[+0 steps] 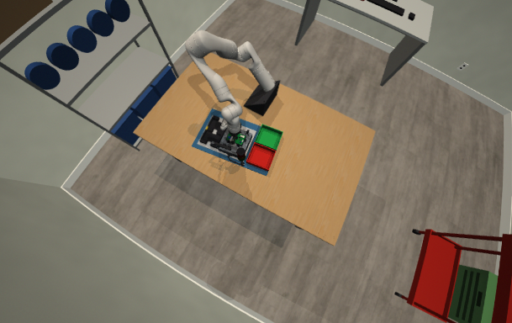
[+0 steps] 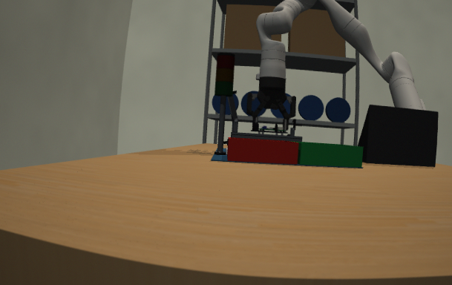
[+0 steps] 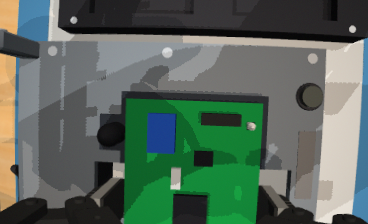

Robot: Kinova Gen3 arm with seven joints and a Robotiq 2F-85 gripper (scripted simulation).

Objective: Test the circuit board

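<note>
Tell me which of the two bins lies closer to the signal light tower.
The red bin: the signal light tower stands by its outer end, while the green bin lies beyond it, toward the arm's black base.

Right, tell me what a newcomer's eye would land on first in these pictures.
The bright green circuit board fills the wrist view, lying on the grey tester right under the open end effector. Next come the red bin and green bin, side by side on the wooden table. The white arm bends down over them.
</note>
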